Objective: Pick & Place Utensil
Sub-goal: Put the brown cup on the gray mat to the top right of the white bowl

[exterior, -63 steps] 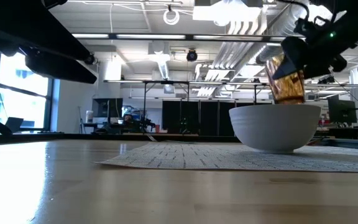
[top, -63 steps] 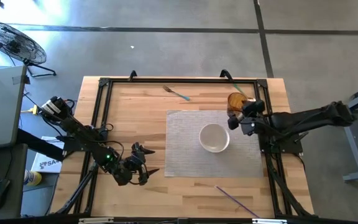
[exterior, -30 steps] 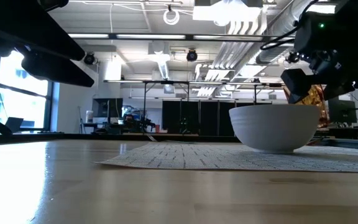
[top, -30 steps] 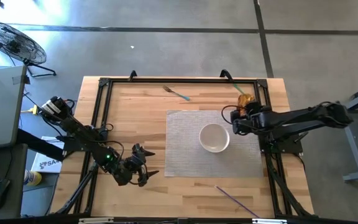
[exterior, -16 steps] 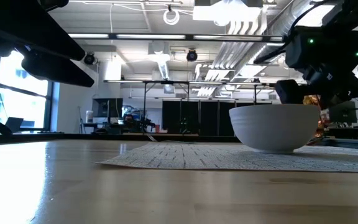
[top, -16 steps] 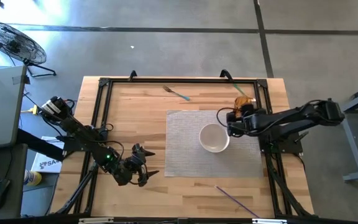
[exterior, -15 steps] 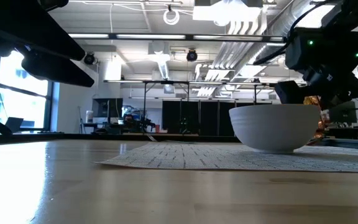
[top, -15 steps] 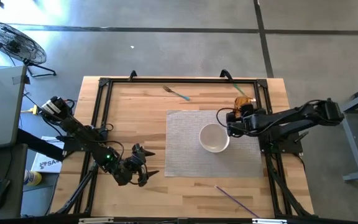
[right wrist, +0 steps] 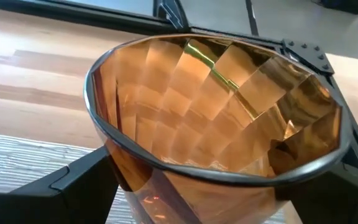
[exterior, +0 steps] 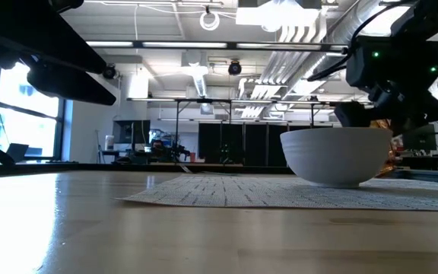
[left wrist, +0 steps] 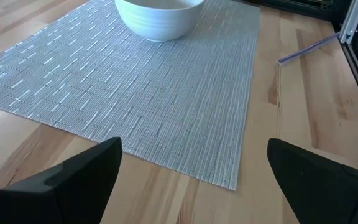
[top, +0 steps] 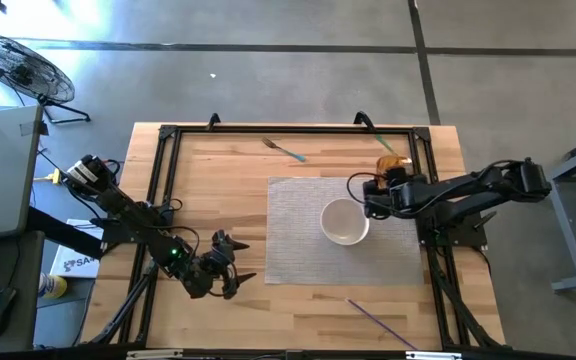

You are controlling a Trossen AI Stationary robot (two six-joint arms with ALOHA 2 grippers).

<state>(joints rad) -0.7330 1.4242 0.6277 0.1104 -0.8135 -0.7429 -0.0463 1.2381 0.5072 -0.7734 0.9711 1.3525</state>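
Wooden surface [top: 208, 190] under me carries a grey placemat [top: 298, 230] with a white bowl [top: 345, 221] on it; a fork [top: 282, 149] lies near the far edge and a purple stick [top: 378, 321] near the front edge, both untouched. My right jaws [top: 380, 192] are spread wide around an amber faceted glass [right wrist: 216, 112], holding it just beside the bowl's far right side. My left jaws [top: 230, 262] rest wide open and empty off the mat's left edge.
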